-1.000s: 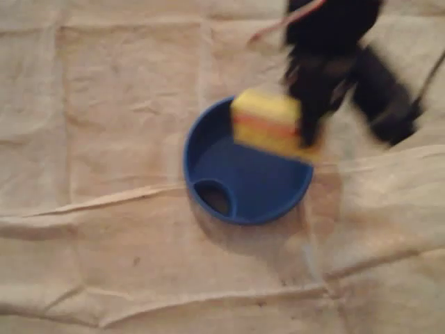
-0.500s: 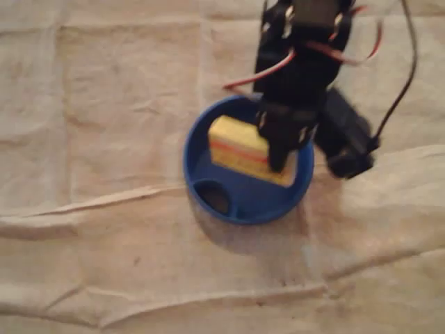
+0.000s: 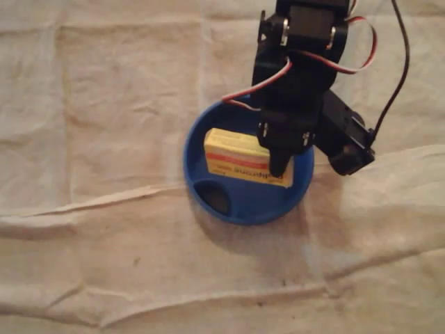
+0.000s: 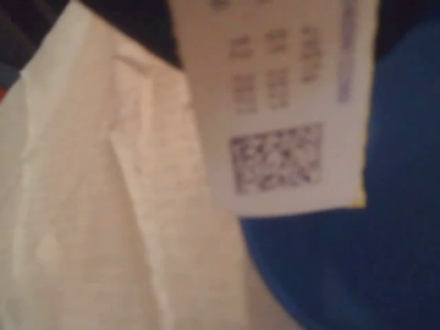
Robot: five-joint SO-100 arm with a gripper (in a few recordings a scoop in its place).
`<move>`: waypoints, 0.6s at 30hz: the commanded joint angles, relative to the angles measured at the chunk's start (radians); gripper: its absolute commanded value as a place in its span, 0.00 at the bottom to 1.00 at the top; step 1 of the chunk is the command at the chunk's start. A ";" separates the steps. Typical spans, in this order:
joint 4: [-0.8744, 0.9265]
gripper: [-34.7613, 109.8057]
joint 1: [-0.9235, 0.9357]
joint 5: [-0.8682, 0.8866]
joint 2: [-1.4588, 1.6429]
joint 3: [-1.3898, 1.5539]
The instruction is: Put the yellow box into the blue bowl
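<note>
The yellow box (image 3: 236,157), with a red stripe along its side, lies inside the blue bowl (image 3: 190,172) in the overhead view, its right end under my black gripper (image 3: 279,161). The gripper is shut on the box's right end, one finger crossing down over its side. In the wrist view the box's white face with a printed code (image 4: 275,110) is close to the camera, and the bowl's blue inside (image 4: 364,261) is below and right of it. Whether the box rests on the bowl's floor is hidden.
A wrinkled beige cloth (image 3: 104,139) covers the whole table, with raised folds in front of the bowl. The bowl has a dark oval pocket (image 3: 214,199) at its front left. Red and black wires (image 3: 389,62) hang from the arm at the upper right.
The gripper carried the box from above the bowl's back rim down and left into the bowl. The box now sits lower and flatter.
</note>
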 commanded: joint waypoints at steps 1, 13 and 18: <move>-0.025 0.36 0.035 -0.006 0.037 -0.023; -0.025 0.40 0.041 -0.008 0.052 -0.037; -0.026 0.32 0.041 -0.008 0.106 -0.032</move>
